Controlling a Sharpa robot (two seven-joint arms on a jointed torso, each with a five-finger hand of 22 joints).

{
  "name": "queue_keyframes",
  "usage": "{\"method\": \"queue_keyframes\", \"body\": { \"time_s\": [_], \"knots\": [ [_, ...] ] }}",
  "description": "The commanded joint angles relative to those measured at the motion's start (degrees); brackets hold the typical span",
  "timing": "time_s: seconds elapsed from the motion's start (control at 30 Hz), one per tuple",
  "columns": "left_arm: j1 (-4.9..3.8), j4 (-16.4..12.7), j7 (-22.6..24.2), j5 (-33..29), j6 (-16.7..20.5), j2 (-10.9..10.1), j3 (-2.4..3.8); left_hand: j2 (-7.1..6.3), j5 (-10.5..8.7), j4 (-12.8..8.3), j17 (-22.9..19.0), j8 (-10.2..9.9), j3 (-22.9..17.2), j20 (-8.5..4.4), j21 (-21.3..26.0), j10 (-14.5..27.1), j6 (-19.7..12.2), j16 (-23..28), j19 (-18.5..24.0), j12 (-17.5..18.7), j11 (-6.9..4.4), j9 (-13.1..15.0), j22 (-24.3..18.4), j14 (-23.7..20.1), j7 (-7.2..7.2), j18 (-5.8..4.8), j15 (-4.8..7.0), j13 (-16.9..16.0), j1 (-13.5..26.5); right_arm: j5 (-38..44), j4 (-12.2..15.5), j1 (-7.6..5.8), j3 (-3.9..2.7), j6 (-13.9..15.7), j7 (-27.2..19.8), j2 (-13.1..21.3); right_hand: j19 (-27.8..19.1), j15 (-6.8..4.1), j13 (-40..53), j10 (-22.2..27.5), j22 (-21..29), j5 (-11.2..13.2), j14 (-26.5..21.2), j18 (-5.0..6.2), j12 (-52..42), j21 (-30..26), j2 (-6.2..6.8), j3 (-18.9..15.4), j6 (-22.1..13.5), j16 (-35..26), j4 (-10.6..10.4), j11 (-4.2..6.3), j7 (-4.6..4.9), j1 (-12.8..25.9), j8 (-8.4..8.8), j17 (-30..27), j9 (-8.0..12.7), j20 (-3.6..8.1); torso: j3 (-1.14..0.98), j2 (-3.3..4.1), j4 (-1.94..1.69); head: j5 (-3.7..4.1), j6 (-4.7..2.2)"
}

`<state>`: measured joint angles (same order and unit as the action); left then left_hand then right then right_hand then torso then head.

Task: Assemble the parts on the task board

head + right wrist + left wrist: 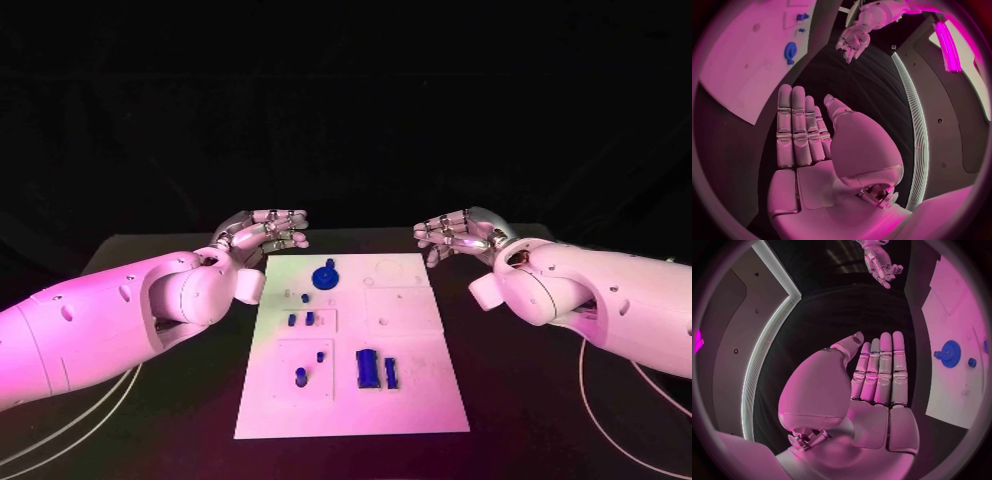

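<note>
The white task board lies in the middle of the black table. On it I see a blue gear near the far end, small blue pegs at mid-left, one peg nearer me, and two blue blocks side by side. My left hand hovers off the board's far left corner, holding nothing. My right hand hovers off the far right corner, also holding nothing. In the left wrist view the left hand has straight fingers, with the gear beside it. The right hand is likewise flat, the gear beyond it.
Black table surface surrounds the board on both sides. White cables run along the table under the left arm, and another cable under the right arm. Each wrist view shows the opposite hand: the right hand and the left hand.
</note>
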<state>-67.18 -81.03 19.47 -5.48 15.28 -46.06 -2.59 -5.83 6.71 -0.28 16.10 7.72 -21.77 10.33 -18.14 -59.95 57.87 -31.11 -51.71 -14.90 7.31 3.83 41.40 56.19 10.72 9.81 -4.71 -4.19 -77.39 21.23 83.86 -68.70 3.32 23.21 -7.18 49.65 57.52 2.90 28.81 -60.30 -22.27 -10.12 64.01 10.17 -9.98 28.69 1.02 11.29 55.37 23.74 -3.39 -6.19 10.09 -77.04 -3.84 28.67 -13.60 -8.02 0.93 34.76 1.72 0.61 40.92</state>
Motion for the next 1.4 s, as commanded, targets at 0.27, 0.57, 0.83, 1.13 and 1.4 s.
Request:
{"method": "queue_keyframes", "body": {
  "time_s": [0.27,0.57,0.83,1.13,1.4],
  "knots": [
    [0.97,4.2,8.2,-4.4,7.4,2.9,0.02,0.65,-0.15,1.3,-7.8,-3.0,1.5,4.06,12.0,0.4,-1.3,18.1,3.7,7.5,1.86,-0.1,-13.0,-0.1,0.12,0.7,-2.89,0.7,-1.2,-21.8,-10.6,1.46,-0.83,-8.4,-12.4,-6.2,0.5,2.78,-17.7,-2.5,11.7,-0.5,-1.0,0.26,6.1,-15.7,1.0,7.5,-0.3,-16.4,2.4,-1.82,0.44,0.0,0.22,-14.5,4.3,-3.89,0.04,-2.15,-0.18,-0.22,-3.35],
    [1.61,3.0,5.8,-1.9,7.8,2.8,0.24,5.83,-6.71,0.3,-11.8,-7.7,10.3,-2.1,18.1,26.0,-25.7,24.6,24.3,14.9,-2.03,-3.8,-26.3,-24.0,-4.58,-3.59,0.27,4.2,32.7,-16.9,-9.4,2.22,-1.08,-2.4,-10.1,-6.4,-22.5,-2.9,-23.9,23.8,16.9,4.6,-26.1,-3.95,10.0,-21.8,-1.02,-0.1,-23.6,-23.7,3.4,1.67,-4.06,33.0,3.84,-21.5,8.7,1.5,-0.27,-2.42,-0.72,-0.33,-4.36],
    [4.29,-2.9,8.0,1.8,18.2,2.1,1.4,5.83,-6.71,0.3,-16.1,-7.7,13.5,-4.41,18.1,35.4,-34.6,26.4,32.0,14.9,-7.31,-3.8,-30.5,-33.0,-6.29,-4.81,4.71,4.2,45.1,-18.8,-2.5,5.05,-2.09,8.0,-15.7,-5.8,-32.6,-2.9,-28.8,34.3,22.3,10.1,-37.0,-5.25,10.0,-23.8,-1.02,-3.3,-32.7,-23.7,3.4,6.19,-5.8,45.6,3.84,-23.6,13.6,3.37,-0.93,-3.58,-1.72,-0.61,-6.54],
    [6.76,-8.4,10.1,5.1,27.9,1.4,2.48,5.83,-6.71,0.3,-16.1,-7.7,16.1,-6.26,18.1,43.1,-41.9,31.1,38.1,14.9,-7.31,-3.8,-33.9,-40.2,-10.72,-9.81,4.71,4.2,55.2,-20.9,4.9,8.06,-3.15,19.2,-21.7,-5.1,-40.4,-2.9,-28.8,42.4,22.3,10.1,-45.4,-6.16,10.0,-28.7,-1.02,-5.8,-39.7,-23.7,3.4,6.19,-10.09,55.4,3.84,-28.7,13.6,8.02,-0.93,-3.58,-1.72,-0.61,-6.55],
    [7.02,-8.9,10.3,5.5,28.8,1.4,2.59,5.83,-6.71,0.3,-16.1,-7.7,17.7,-10.33,18.1,48.0,-46.5,31.1,42.0,14.9,-7.31,-3.8,-36.1,-44.9,-10.72,-9.81,4.71,4.2,61.7,-21.2,6.1,8.54,-3.32,20.9,-22.6,-5.0,-45.4,-2.9,-28.8,47.7,22.3,10.1,-50.9,-10.17,10.0,-28.7,-1.02,-11.3,-44.3,-23.7,3.4,6.19,-10.09,61.7,3.84,-28.7,13.6,8.02,-0.93,-3.58,-1.72,-0.61,-6.55]
  ]
}}
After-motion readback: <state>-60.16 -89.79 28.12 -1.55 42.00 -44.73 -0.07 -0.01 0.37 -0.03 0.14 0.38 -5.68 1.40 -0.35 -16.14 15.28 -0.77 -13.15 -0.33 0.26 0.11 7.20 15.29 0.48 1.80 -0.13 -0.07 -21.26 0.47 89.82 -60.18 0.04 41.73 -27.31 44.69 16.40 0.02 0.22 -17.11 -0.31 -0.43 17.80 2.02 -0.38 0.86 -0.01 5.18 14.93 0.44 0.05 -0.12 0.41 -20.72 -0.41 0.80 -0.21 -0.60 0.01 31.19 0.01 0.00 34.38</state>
